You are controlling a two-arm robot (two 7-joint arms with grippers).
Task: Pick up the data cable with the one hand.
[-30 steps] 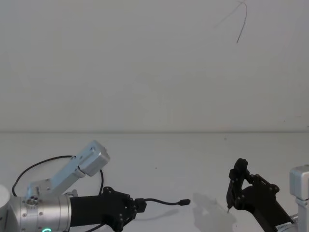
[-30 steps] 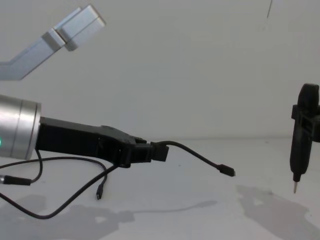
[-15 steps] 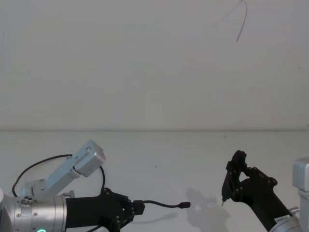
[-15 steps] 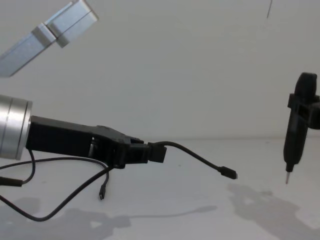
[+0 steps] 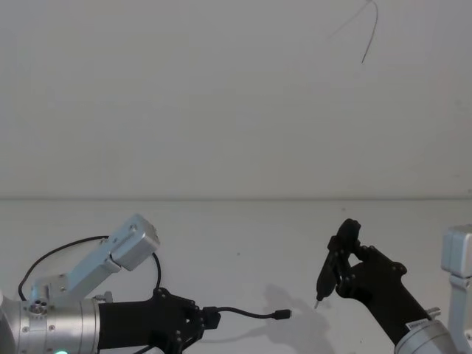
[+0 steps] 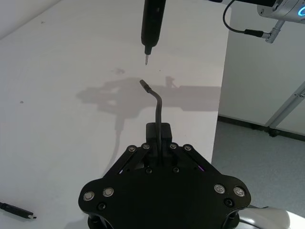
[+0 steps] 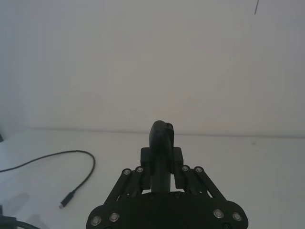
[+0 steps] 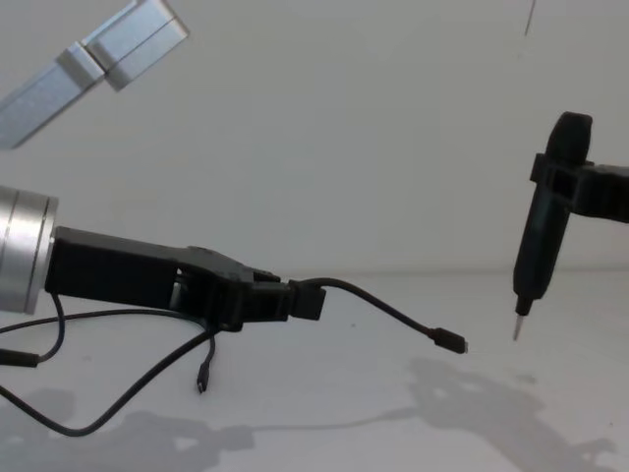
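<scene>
Now, left gripper [image 8: 295, 300]: clamped on the data cable [image 8: 378, 307] near one plug; free end juts toward 3 o'clock above the counter [image 8: 393, 393]
Right gripper [image 8: 580, 187]: grips a slim pointed tool [image 8: 539, 241]
Handling: light, limp; hold beside the plug

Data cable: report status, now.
Left gripper shut on data cable, plug end held off the table. Right gripper shut on pen-like tool, near plug. Nothing between.
</scene>
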